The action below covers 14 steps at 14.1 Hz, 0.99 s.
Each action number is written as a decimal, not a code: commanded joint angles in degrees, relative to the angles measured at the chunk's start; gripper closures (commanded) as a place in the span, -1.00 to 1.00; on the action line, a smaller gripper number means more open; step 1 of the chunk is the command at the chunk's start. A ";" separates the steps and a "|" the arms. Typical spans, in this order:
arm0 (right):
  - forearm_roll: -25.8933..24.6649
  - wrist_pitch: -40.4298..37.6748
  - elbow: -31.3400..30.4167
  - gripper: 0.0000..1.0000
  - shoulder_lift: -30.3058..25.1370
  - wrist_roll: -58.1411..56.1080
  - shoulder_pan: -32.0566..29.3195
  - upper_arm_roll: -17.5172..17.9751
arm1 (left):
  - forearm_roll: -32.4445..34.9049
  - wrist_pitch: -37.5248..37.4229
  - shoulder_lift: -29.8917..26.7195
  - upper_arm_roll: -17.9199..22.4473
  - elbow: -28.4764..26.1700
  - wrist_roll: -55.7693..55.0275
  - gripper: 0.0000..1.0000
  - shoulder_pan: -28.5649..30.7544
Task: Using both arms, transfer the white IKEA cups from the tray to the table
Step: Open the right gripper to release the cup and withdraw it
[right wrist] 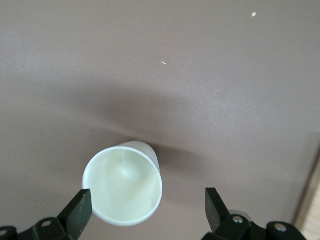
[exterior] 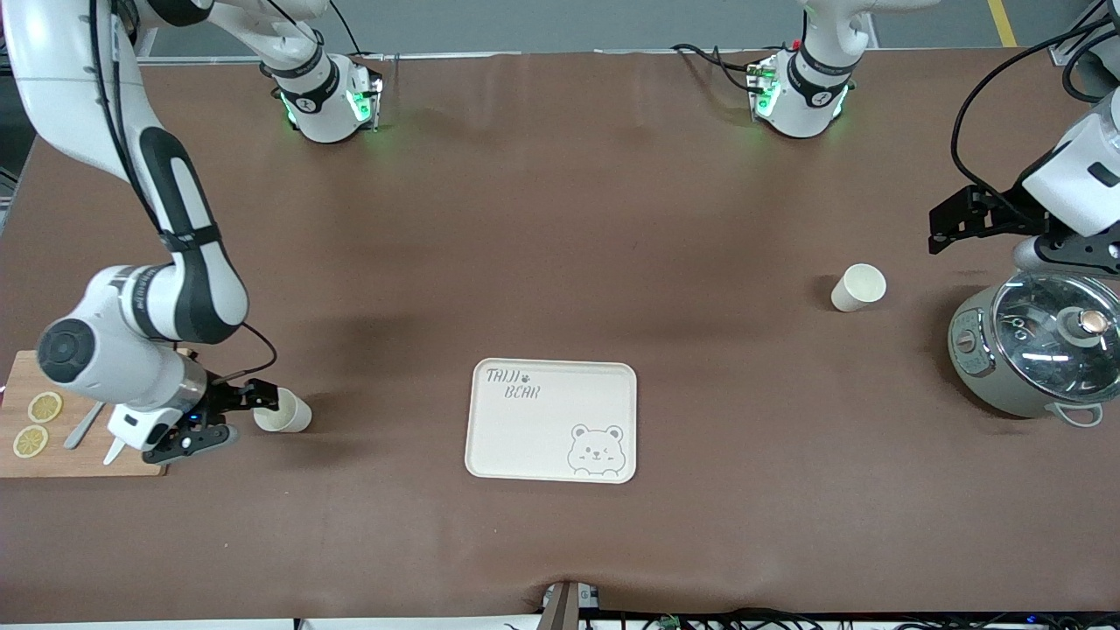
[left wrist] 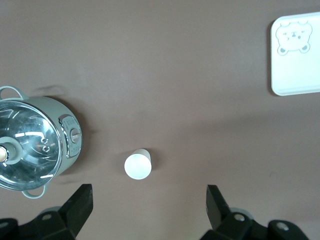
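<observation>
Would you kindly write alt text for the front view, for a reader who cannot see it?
Both white cups stand on the brown table, off the empty bear tray. The open right gripper flanks one cup beside a cutting board; the other cup stands near a pot, the open left gripper raised above.

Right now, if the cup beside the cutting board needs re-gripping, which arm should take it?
Right. The right tool, open, is low, right at that cup. The left tool, also open, is up near the pot at the left arm's end of the table.
</observation>
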 commanded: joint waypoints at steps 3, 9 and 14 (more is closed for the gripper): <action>0.75 -14.14 7.91 -1.00 -3.00 -0.80 -1.39 0.31 | 1.50 -3.12 0.50 -0.05 1.16 2.80 -1.00 -0.33; -0.13 -31.02 19.33 -1.00 -5.47 3.49 -1.57 0.05 | 4.66 -3.12 0.58 -0.14 0.98 3.76 -1.00 -0.33; -0.13 -34.39 22.08 -1.00 -9.68 12.71 -1.31 0.40 | 4.31 -3.12 0.76 -0.05 1.07 3.85 -1.00 -0.24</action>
